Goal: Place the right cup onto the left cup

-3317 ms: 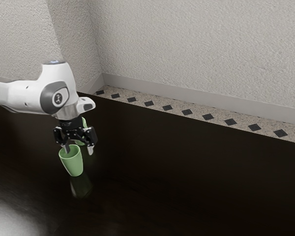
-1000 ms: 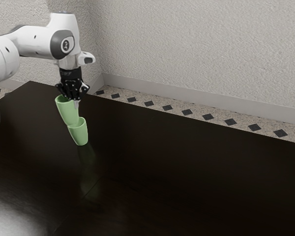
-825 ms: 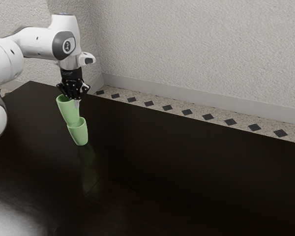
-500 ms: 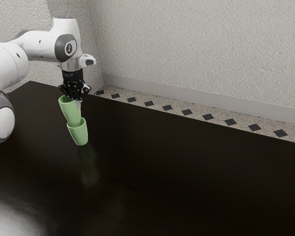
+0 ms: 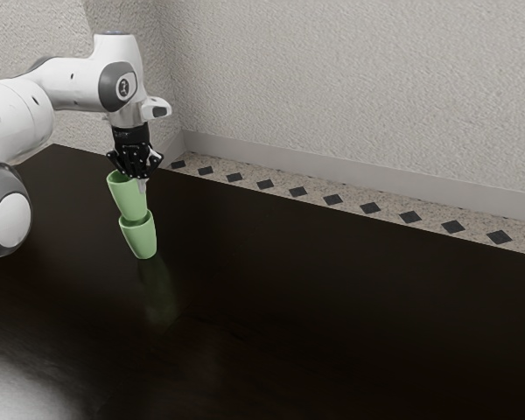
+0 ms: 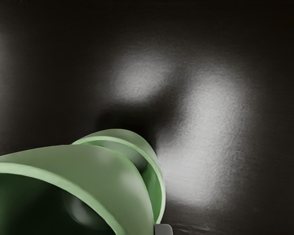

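Held cup: so this one's come up off the counter since the first shot and is now over by the other cup; compared with half a second ago it's nudged a touch toward the exterior view's right.
White arm: comes in from the exterior view's left, then bends down to the claw.
Held cup vs claw: hangs right under it, pinched by the wall near the rim, with one grey fingertip at the outside in the wrist view.
Held cup looks: plain light green, mouth up, darker inside, narrower at the bottom.
Claw: closed on the held cup's wall, pointing down.
Lower cup: same green, mouth up on the counter, hasn't budged from half a second ago. The held cup's base overlaps its rim in the exterior view, can't tell if it's actually inside yet.
Counter: dark and glossy, with a faint green reflection near the lower cup.
Floor strip: speckled beige with dark diamonds, past the counter.
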Motion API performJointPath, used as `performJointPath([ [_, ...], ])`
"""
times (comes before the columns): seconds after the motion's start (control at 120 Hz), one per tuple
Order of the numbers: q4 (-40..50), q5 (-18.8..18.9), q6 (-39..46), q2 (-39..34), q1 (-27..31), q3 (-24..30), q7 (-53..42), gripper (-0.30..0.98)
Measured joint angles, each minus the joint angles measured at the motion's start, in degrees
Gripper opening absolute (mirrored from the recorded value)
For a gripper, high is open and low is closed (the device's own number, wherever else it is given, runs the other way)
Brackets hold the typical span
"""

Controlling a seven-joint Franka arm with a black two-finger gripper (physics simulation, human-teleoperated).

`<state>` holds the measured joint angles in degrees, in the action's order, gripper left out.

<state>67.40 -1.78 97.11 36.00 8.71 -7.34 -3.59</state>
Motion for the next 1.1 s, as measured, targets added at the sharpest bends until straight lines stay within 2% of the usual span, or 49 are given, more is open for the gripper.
performJointPath([
  [0.258,1.22,-1.39,0.17,0.45,0.06,-0.12,-0.53,-0.08],
  [0.442,2.44,-2.42,0.39,-0.86,-0.02,-0.12,-0.68,0.31],
  [0.55,6.08,-2.39,0.48,-5.50,-0.93,-0.11,-0.75,0.46],
  [0.692,12.68,-2.60,0.54,-13.71,-3.81,-0.05,-0.98,0.57],
  [0.808,17.23,-1.92,0.71,-20.19,-6.19,0.07,-1.21,0.62],
  [1.1,30.12,4.07,0.87,-34.24,-9.46,0.43,-2.05,0.67],
])
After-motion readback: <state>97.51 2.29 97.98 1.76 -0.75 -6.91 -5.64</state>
